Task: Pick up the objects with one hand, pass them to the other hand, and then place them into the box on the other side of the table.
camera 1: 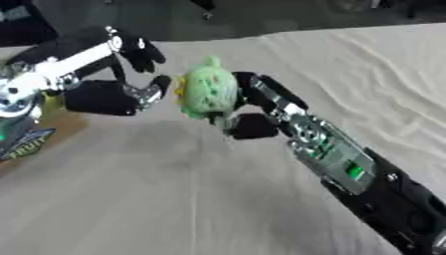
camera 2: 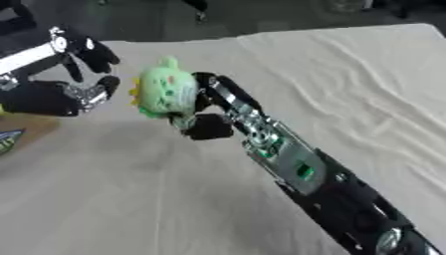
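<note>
The side of the green toy (camera 1: 209, 90) facing the right hand (camera 1: 253, 107) was hidden by that hand's fingers, and its markings were too blurred to be made out. The left hand (camera 2: 61, 84) was cut off by the left frame edge in the right eye view. At lower left, a printed object (camera 1: 24, 142) was cropped.

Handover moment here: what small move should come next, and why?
Probably bring the left robot hand the last bit closer and curl its fingers round the green toy. The right robot hand holds the toy above the table, while the left one is open beside it, not yet gripping.
</note>
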You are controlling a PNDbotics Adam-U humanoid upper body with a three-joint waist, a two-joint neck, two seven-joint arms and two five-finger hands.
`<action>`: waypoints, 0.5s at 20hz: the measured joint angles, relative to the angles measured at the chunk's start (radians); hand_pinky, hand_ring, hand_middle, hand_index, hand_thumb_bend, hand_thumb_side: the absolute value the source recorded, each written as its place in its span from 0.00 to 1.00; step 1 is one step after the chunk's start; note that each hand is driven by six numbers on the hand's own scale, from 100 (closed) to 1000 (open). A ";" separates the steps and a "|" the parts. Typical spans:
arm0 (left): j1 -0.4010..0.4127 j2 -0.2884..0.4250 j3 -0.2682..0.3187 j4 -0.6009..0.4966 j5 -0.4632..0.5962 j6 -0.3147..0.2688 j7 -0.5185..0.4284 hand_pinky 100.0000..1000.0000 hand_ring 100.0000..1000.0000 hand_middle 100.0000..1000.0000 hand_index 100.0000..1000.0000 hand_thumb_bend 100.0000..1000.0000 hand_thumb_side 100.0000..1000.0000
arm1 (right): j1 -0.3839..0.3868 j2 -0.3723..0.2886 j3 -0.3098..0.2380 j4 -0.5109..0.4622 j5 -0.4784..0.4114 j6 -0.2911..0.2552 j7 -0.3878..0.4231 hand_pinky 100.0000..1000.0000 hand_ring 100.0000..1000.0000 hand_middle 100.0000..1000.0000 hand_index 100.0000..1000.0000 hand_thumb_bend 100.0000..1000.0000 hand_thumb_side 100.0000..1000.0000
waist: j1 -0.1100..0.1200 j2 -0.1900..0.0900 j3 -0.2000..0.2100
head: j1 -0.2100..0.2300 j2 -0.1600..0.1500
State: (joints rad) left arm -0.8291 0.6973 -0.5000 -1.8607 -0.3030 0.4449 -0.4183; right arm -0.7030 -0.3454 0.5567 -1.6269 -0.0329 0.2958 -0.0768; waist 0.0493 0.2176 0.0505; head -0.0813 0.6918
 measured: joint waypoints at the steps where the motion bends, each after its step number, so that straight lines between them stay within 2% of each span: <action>1: -0.003 -0.004 -0.001 0.000 0.001 0.006 0.001 0.57 0.69 0.61 0.79 0.10 0.62 | 0.000 0.001 0.000 0.001 0.005 -0.001 -0.001 0.64 0.48 0.41 0.51 0.00 0.00 | 0.000 0.000 0.000 | 0.000 0.000; 7: -0.019 -0.022 -0.017 0.019 -0.024 0.061 -0.018 0.61 0.71 0.65 0.81 0.17 0.64 | -0.001 0.009 0.005 0.004 0.029 -0.013 -0.005 0.64 0.48 0.41 0.51 0.00 0.00 | 0.003 0.000 0.001 | 0.000 0.000; 10: -0.025 -0.031 -0.030 0.039 -0.052 0.089 -0.043 0.63 0.73 0.66 0.81 0.22 0.71 | -0.001 0.009 0.006 -0.001 0.048 -0.017 -0.002 0.65 0.48 0.42 0.51 0.00 0.00 | 0.003 0.000 0.001 | 0.000 0.000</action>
State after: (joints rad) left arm -0.8542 0.6659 -0.5300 -1.8219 -0.3549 0.5339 -0.4613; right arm -0.7039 -0.3367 0.5623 -1.6277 0.0155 0.2788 -0.0790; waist 0.0524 0.2176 0.0514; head -0.0814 0.6919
